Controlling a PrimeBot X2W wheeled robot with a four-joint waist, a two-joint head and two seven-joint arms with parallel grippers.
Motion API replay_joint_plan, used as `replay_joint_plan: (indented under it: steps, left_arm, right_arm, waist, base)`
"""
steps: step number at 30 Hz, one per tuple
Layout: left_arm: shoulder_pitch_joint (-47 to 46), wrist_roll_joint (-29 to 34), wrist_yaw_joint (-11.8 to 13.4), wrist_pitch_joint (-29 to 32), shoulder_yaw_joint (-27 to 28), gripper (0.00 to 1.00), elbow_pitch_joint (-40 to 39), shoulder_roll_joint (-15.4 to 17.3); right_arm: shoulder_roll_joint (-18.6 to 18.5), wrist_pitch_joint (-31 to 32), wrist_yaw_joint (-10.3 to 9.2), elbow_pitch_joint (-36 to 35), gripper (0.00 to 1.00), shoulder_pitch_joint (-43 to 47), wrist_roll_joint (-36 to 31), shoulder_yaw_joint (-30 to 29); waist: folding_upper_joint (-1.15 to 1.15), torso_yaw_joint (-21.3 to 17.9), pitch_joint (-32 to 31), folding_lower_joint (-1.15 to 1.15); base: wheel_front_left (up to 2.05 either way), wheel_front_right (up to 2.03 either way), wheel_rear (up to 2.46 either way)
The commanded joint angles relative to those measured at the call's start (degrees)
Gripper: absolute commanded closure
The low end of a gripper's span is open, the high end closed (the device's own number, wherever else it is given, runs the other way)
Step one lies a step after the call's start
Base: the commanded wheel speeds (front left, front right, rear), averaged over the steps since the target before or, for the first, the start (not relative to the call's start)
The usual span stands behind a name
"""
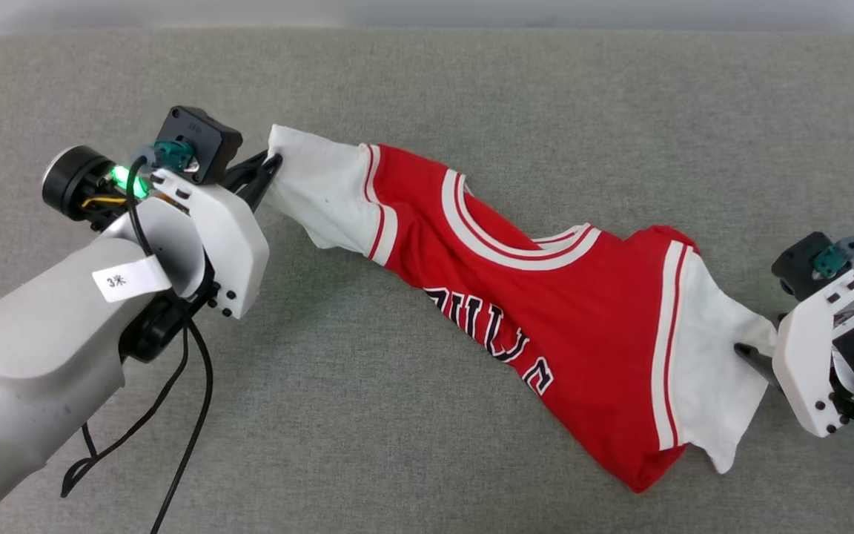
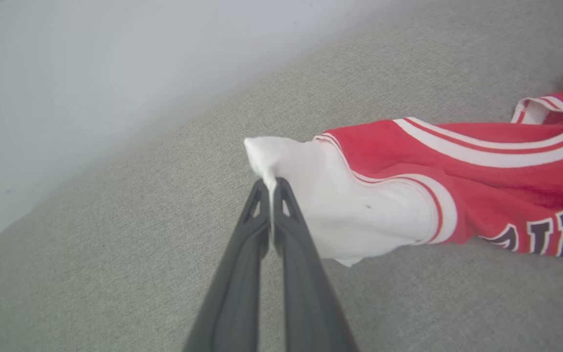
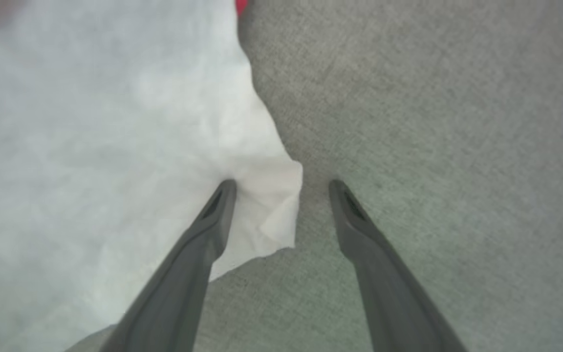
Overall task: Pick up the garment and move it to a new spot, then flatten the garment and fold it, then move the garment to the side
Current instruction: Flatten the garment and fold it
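The red jersey-style T-shirt with white sleeves and striped trim [image 1: 545,297] lies stretched diagonally across the grey woven fabric surface [image 1: 427,81]. The left gripper [image 2: 272,188] is clamped on the tip of one white sleeve. The right gripper [image 3: 281,188] stands spread wide at the opposite sleeve, gripping nothing. That sleeve's corner lies between its fingers.
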Motion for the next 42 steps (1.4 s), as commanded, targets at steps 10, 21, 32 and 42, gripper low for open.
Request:
replay_joint_plan:
  steps: [10, 21, 32, 42]
  left_arm:
    - [0.06, 0.07, -0.1, -1.4, -0.03, 1.0, 1.35, -0.59]
    - [2.93, 0.07, 1.48, -6.03, 1.04, 1.0, 0.59, 1.15]
    - [1.12, 3.31, 6.82, -9.77, 3.53, 1.0, -9.66, 6.74]
    - [-5.25, 5.88, 9.23, -9.63, 6.86, 1.0, -16.74, 8.33]
  right_arm:
    - [3.68, -5.81, 0.23, 6.64, 1.0, 0.5, 3.93, 9.65]
    - [0.44, -22.69, -0.08, 5.25, 1.0, -3.51, 2.63, 3.3]
    - [0.05, -27.61, -0.07, -4.87, 1.0, -3.03, -3.0, -10.74]
    - [3.32, -24.62, -0.07, -13.99, 1.0, -4.97, -9.18, -24.66]
  waist:
    - [0.0, -0.09, 0.47, 0.0]
    - [0.0, -2.42, -7.99, 0.0]
    - [0.0, -4.29, -15.54, 0.0]
    - [0.0, -4.12, -17.93, 0.0]
  base:
    - [0.0, 0.0, 0.0]
    - [0.0, 0.0, 0.0]
    - [0.0, 0.0, 0.0]
    - [0.0, 0.0, 0.0]
